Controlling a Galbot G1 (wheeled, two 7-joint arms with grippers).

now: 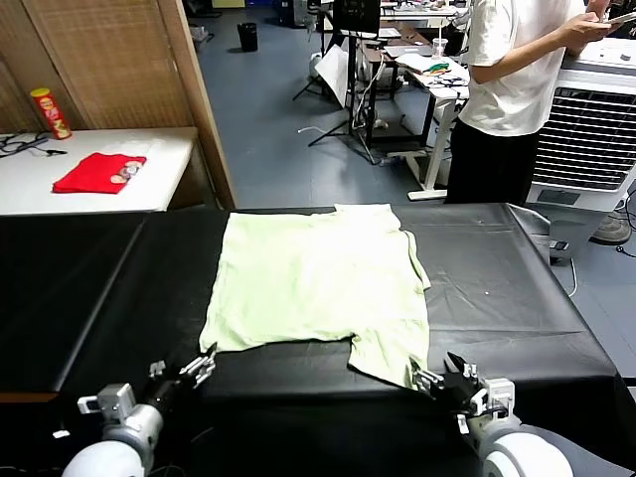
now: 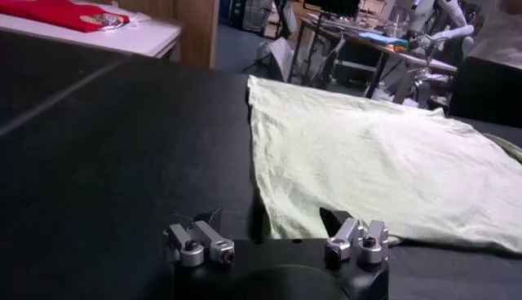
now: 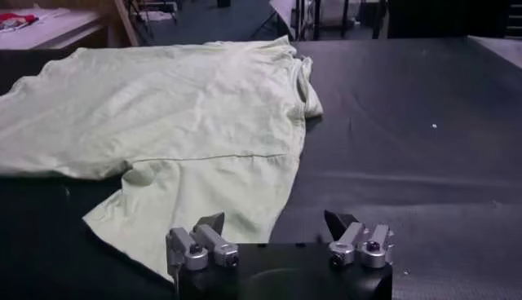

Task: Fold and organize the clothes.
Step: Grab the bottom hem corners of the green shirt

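Here the left gripper waits spread at the table's near edge, just beside the pale green shirt's corner; the shirt lies mid-table, and the right gripper gapes by its near sleeve, probably for grasping.

Pale yellow-green shirt, black table cover

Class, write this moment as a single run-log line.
shirt: spread on black table | left hand: open at near-left corner | right hand: open at near sleeve | fold: not yet done
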